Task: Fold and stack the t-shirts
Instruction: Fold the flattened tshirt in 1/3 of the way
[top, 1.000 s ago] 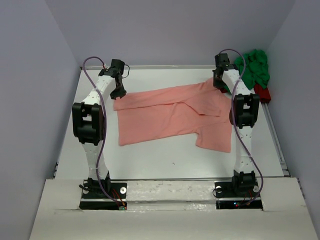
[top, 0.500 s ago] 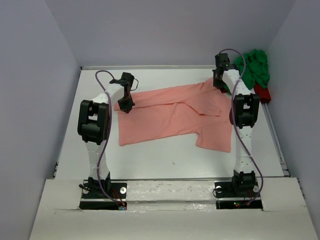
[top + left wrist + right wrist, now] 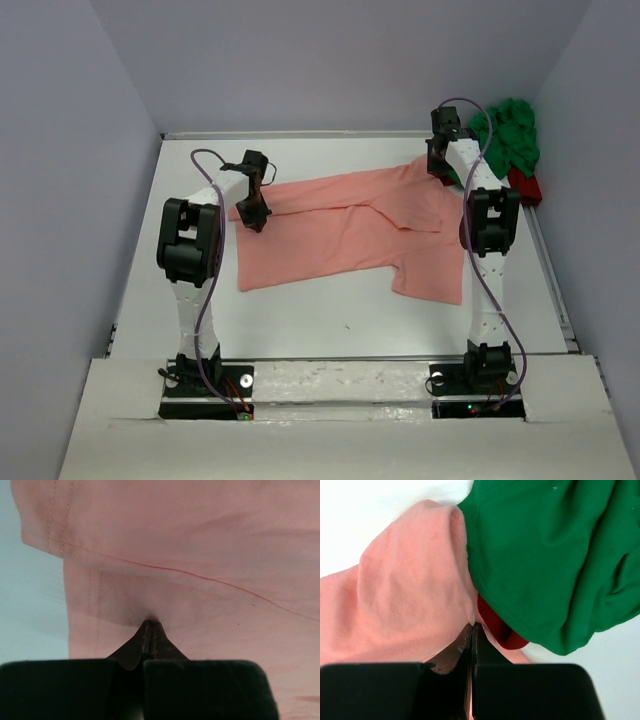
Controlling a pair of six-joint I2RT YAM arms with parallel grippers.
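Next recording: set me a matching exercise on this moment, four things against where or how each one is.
1. salmon pink cloth t-shirt
2. bright green cloth t-shirt
3. left hand
4. right hand

A. bunched up in the far right corner
B. spread out in the middle
C. pinching pink cloth right beside green cloth
D. pinching the pink shirt near its far left corner

Pairs: 1-B, 2-A, 3-D, 4-C

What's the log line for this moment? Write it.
left gripper: shut on pink shirt | right gripper: shut on pink shirt | green shirt: bunched far right
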